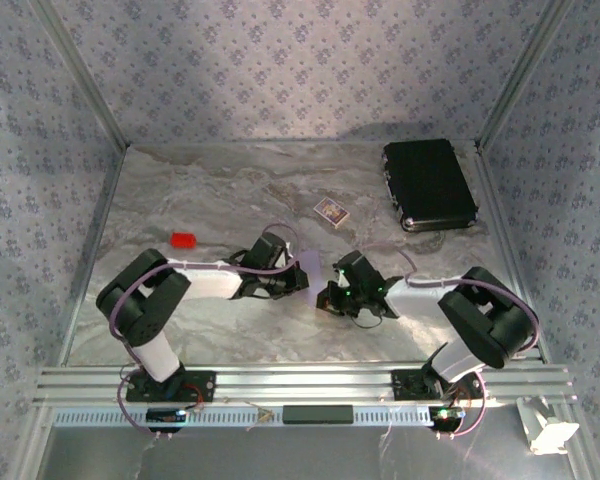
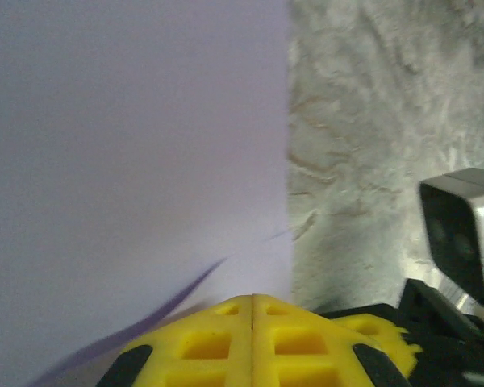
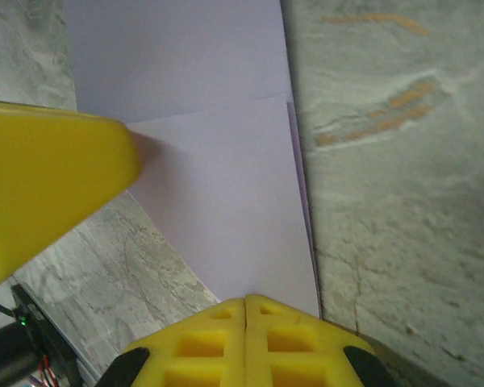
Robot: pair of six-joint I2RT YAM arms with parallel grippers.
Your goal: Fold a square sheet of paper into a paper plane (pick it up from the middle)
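Bench (image 1: 280, 340): flat top with a grey marble pattern; a metal rail (image 1: 310, 382) runs along its near edge.
Far right corner: a black case (image 1: 430, 185) lies flat and closed, close to the right edge.
Middle, toward the back: a small patterned card (image 1: 330, 211) lies flat, left of the case and not touching it.
Left side: a small red block (image 1: 184, 239) sits alone on bare marble, well apart from the card.
Centre: a pale lilac sheet of paper (image 3: 218, 193) rests on the top, a fold line crossing it, with one straight edge against bare marble.
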